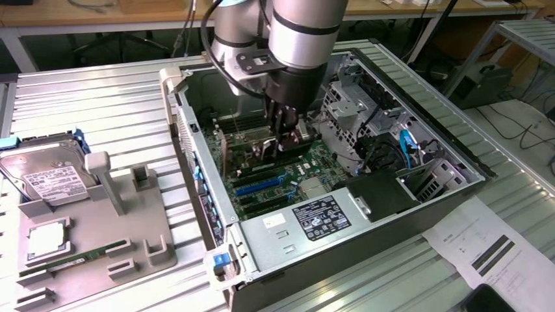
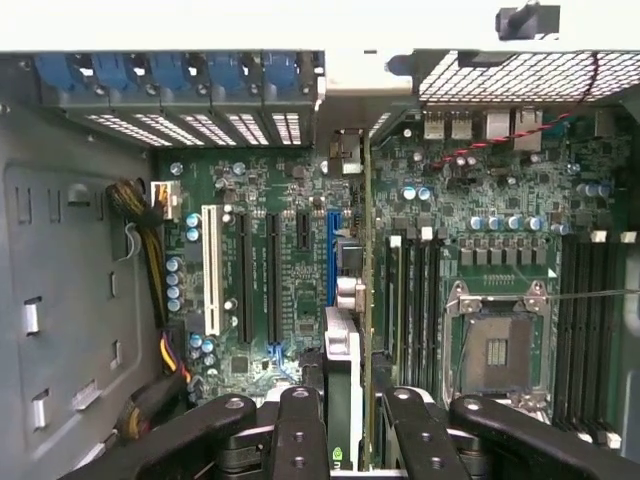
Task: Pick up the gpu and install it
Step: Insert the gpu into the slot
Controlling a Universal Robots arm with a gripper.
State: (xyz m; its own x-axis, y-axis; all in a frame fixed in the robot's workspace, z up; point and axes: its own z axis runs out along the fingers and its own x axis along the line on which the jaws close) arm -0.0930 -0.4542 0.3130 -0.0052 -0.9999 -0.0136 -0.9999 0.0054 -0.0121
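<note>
The gripper [image 1: 284, 144] [image 2: 355, 440] is clamped on the gpu [image 2: 343, 350]. In the wrist view I see its black fingers [image 2: 300, 430] pressing the card from both sides. The gpu stands on edge inside the computer case [image 1: 201, 170], over the motherboard [image 2: 290, 300]. It is on the processor side of the blue slot [image 2: 332, 255], between the black expansion slots [image 2: 245, 270] and the processor socket [image 2: 495, 350]. I cannot tell whether the card's edge touches a slot.

The case lies on its side, open face up, across the middle of the worktop [image 1: 104, 110]. Besides the motherboard it contains a labelled power supply [image 1: 319, 218] and a metal drive cage [image 1: 347, 107] along the wall at the exterior view's right.

A grey fixture tray [image 1: 95, 234] sits just beside the case, toward the worktop's edge at the exterior view's left. It holds a hard drive [image 1: 43, 172], a processor [image 1: 48, 237] and a RAM stick [image 1: 82, 257], each in its own recess.

The arm [image 1: 303, 29] stands nearly vertical over the case, wrist pointing down into it.
</note>
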